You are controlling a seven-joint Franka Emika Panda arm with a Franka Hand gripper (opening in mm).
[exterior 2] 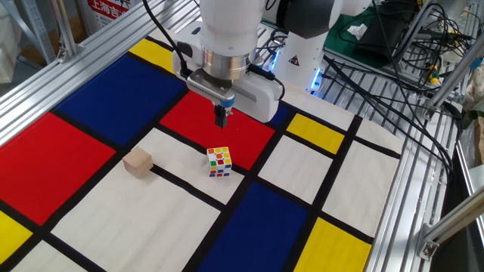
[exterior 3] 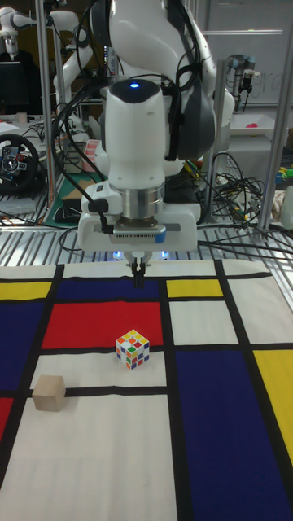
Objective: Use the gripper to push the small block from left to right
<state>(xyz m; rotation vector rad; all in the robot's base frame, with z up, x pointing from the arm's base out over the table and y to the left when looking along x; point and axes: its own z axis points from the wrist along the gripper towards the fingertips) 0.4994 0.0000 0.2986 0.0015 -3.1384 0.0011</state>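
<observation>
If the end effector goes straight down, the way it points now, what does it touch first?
Most likely the puzzle cube. The end effector hangs closed above it, well away from the wooden block; depth is uncertain.

The small block is a plain tan wooden cube, no markings, sitting flat on a white panel of the tabletop, its right side at a black stripe. In the tall fixed view the block sits low on the left, square on its base, nothing touching it. It lies just below the red panel's edge.
</observation>
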